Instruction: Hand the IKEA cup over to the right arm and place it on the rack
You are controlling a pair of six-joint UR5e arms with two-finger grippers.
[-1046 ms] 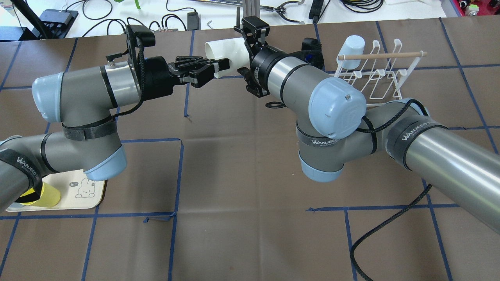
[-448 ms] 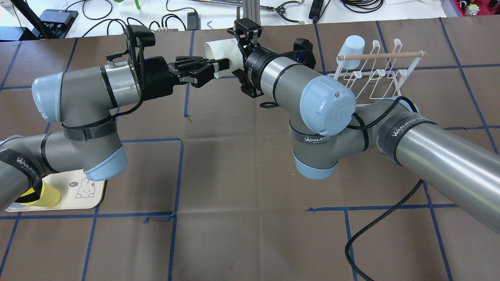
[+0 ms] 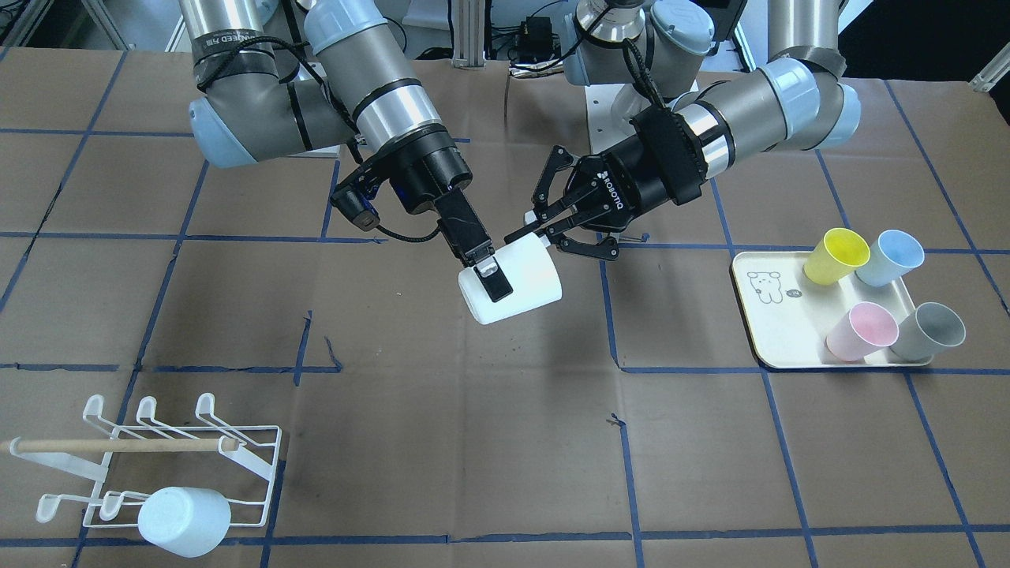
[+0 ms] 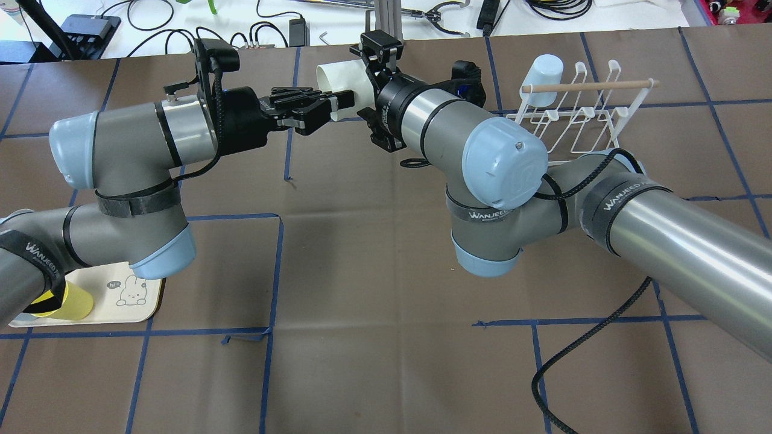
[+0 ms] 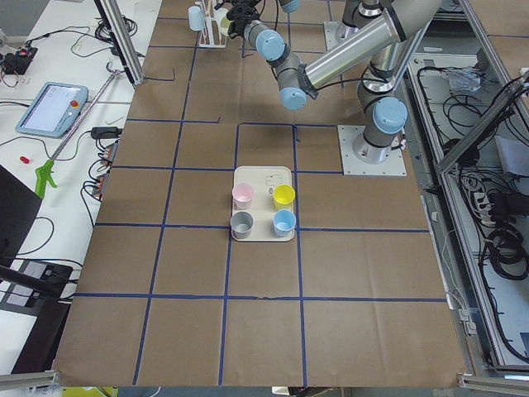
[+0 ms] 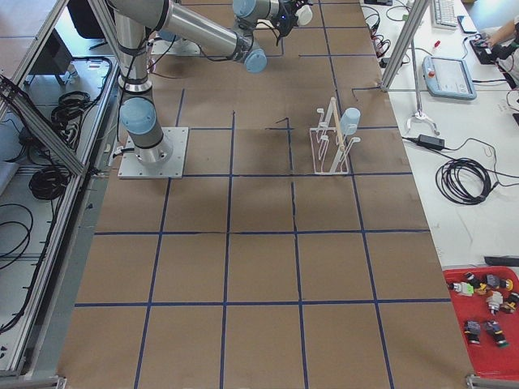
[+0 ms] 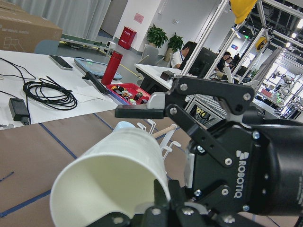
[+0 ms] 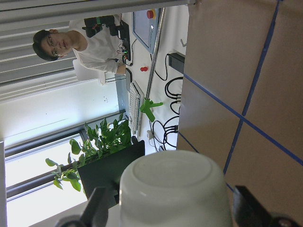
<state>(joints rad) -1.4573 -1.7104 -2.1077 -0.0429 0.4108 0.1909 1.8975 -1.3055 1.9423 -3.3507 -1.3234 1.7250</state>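
Observation:
A white cup (image 3: 525, 288) hangs in the air above the table's middle, lying on its side. My left gripper (image 3: 538, 230) is shut on its rim, with one finger inside the mouth; the cup (image 7: 109, 175) fills the lower left of the left wrist view. My right gripper (image 3: 497, 285) is open and straddles the cup near its base. One of its fingers (image 3: 491, 278) lies along the cup's side. The right wrist view shows the cup's base (image 8: 175, 189) between the two fingers with slim gaps. The white wire rack (image 3: 181, 450) with its wooden dowel stands on my right side (image 4: 579, 114).
A pale blue cup (image 3: 185, 521) hangs on one rack prong (image 4: 541, 71). A cream tray (image 3: 777, 335) with a bear drawing holds several coloured cups on my left side. A black cable (image 4: 579, 355) trails over the table under the right arm.
My right arm has moved slightly left and brought its gripper a little further around the white cup's base. The left arm and the cup have stayed still.

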